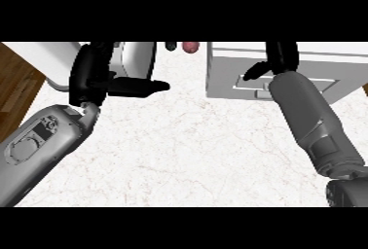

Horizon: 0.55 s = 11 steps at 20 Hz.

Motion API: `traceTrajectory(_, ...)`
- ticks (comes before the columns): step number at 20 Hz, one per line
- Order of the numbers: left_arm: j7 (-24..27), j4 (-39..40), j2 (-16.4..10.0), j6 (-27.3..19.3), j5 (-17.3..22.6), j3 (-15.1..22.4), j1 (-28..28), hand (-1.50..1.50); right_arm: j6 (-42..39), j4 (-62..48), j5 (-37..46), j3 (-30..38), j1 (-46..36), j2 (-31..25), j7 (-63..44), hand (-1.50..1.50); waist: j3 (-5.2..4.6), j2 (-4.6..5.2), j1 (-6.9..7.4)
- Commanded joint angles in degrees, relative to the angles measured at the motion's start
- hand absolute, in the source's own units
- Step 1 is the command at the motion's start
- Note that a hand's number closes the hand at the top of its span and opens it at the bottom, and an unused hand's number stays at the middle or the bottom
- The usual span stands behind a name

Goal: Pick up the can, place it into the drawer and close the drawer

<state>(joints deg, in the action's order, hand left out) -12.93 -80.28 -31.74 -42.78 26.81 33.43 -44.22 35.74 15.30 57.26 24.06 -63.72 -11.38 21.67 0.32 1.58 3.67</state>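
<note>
Can (191,46): reddish, partly cut off, seen on the marble desk (187,146) just left of the white drawer cabinet (230,73); held by neither hand.
Right hand (280,61): placed over the cabinet's front, fingers extended, nothing gripped.
Left hand (92,73): shown well left of the cabinet, open, thumb stuck out toward it.

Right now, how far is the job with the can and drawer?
Done: nothing I can confirm. Neither hand holds a can; a small reddish thing at the top edge may be it. In hand: the right hand is at the front of the white drawer. The left hand rests open at the left. Left: I cannot tell whether the drawer is shut.
</note>
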Motion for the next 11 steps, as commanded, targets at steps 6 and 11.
traceTrajectory(6, 1.4, -0.6, -1.0, 0.8, -0.3, -2.0, 3.3, -1.5, -7.3, 2.9, -16.9, 13.3, -6.5, 6.4, 3.3, -1.5, -0.2, -0.7, -0.62)
traceTrajectory(11, -1.1, -5.6, -1.4, -0.7, -1.7, -1.7, 5.9, -1.5, -7.1, 2.1, -18.5, 14.2, -5.1, 6.2, 7.0, -1.5, -0.23, -0.94, -0.42)
